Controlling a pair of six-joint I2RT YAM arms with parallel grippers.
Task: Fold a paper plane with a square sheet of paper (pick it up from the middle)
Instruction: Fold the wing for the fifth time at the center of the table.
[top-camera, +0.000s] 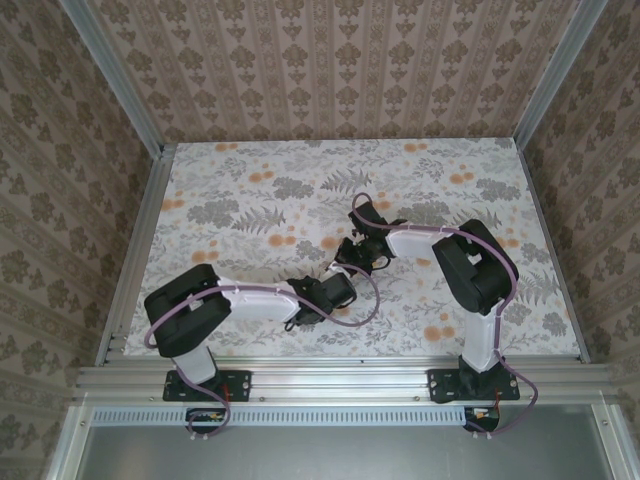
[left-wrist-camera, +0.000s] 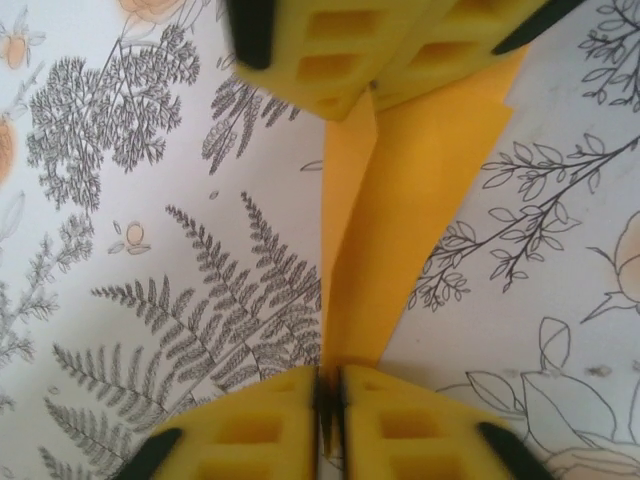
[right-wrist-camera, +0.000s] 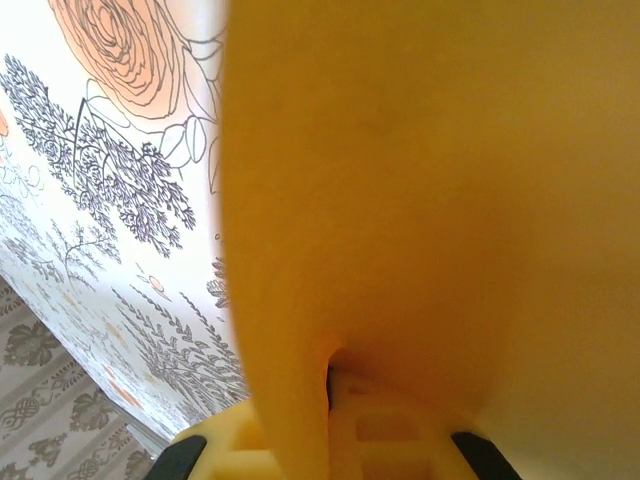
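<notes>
The paper plane (left-wrist-camera: 400, 200), a narrow folded orange strip, spans the gap between both arms over the floral table (left-wrist-camera: 560, 300). The right gripper (left-wrist-camera: 372, 95) is pressed together on its wide end. The left gripper (left-wrist-camera: 330, 410) appears to pinch the pointed end, though the view there is tight. Holding both ends likely keeps the crease taut.

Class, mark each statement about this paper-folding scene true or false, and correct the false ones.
1. The orange paper is folded, with a crease running along its length. True.
2. The left gripper is shut on the paper's narrower end. True.
3. The right gripper stands wide open. False: it is shut on the paper's other end.
4. The table is plain white. False: it is printed with ferns and flowers.
</notes>
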